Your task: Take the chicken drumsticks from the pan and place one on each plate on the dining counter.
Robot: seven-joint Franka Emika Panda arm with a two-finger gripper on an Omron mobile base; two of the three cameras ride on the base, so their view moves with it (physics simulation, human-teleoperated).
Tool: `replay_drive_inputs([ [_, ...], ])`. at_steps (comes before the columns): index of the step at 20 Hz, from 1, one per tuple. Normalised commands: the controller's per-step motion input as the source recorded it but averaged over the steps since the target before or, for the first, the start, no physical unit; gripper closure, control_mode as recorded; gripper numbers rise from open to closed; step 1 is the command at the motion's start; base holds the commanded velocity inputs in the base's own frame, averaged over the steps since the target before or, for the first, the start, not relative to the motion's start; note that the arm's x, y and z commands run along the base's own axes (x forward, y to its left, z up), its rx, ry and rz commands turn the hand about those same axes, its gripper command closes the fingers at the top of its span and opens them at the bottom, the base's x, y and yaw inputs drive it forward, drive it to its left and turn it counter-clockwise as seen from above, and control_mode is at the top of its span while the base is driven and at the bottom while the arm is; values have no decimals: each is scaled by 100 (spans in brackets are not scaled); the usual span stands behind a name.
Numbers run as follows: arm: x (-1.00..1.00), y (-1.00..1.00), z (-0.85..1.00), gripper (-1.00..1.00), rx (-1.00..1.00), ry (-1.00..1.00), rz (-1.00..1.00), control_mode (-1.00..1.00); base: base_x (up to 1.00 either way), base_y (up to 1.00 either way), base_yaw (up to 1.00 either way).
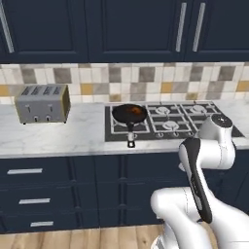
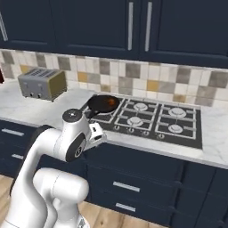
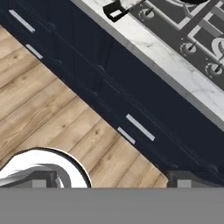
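Observation:
The black pan (image 1: 129,114) (image 2: 103,103) sits on the left side of the hob, its long handle pointing toward the counter's front edge. The chicken drumsticks (image 1: 132,112) (image 2: 108,103) show as a glossy orange-brown patch inside it, and I cannot tell the pieces apart. My gripper (image 3: 111,180) is open with nothing between its fingers. It hangs low in front of the cabinets, well short of the pan, and faces the floor. The tip of the pan handle (image 3: 114,12) shows in the hand view. The plates and the dining counter are out of view.
A steel toaster (image 1: 43,103) (image 2: 42,83) stands on the marble worktop (image 1: 82,133), left of the gas hob (image 1: 170,121) (image 2: 156,120). Navy drawers (image 3: 140,127) with metal handles run below the worktop, navy wall cabinets hang above, and the floor (image 3: 39,109) is wood.

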Motion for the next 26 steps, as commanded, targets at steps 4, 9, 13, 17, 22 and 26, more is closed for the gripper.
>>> replay_drive_inputs([
  [4,0,0,0,-100,0,0,0,100,66,1,0],
  [9,0,0,0,-100,0,0,0,100,54,-4,-1],
  [13,0,0,0,-100,0,0,0,100,45,1,-3],
  [17,0,0,0,-100,0,0,0,100,53,1,-2],
  [22,0,0,0,-100,0,0,0,100,30,0,0],
  [26,0,0,0,-100,0,0,0,100,37,7,0],
])
